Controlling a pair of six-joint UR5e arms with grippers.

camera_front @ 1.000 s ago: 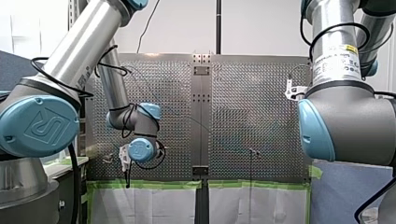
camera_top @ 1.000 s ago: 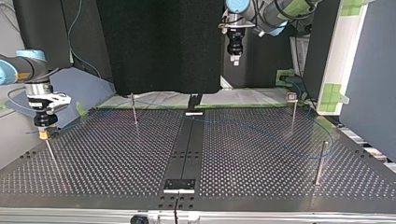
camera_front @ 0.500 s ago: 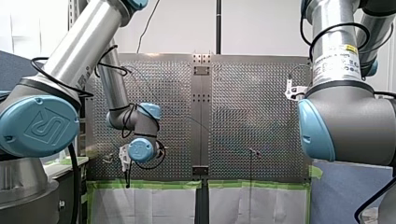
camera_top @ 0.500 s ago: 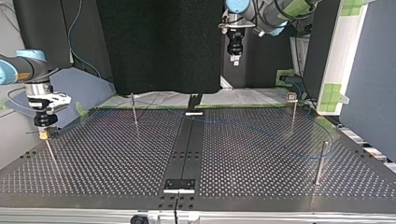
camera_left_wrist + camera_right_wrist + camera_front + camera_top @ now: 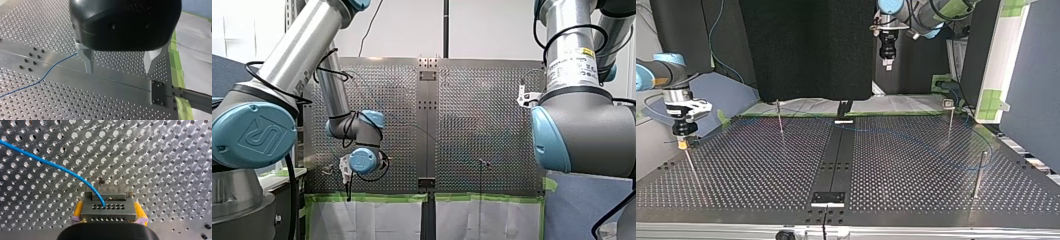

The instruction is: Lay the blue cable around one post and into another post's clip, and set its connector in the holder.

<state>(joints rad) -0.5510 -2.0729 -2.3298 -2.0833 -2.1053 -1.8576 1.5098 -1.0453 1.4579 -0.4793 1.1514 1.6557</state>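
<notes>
The thin blue cable [image 5: 916, 141] lies in a wide arc over the perforated table, from the top view's left round toward a tall post [image 5: 980, 172] at its right. My right gripper [image 5: 682, 145] stands over a thin post [image 5: 690, 164] at that view's left. In the right wrist view its yellow pads [image 5: 78, 210] flank a grey perforated connector block [image 5: 108, 210], which the blue cable [image 5: 50, 164] enters; my right gripper [image 5: 109, 215] is open. My left gripper [image 5: 118, 72] hangs open and empty above the centre rail, with the cable [image 5: 50, 72] beside it.
Two more posts rise near the top view's far edge, a plain post [image 5: 780, 119] and a clip-topped post [image 5: 949, 116]. A dark centre rail [image 5: 836, 155] ends in a small bracket [image 5: 828, 198]. Green tape [image 5: 377, 198] marks the table's edge.
</notes>
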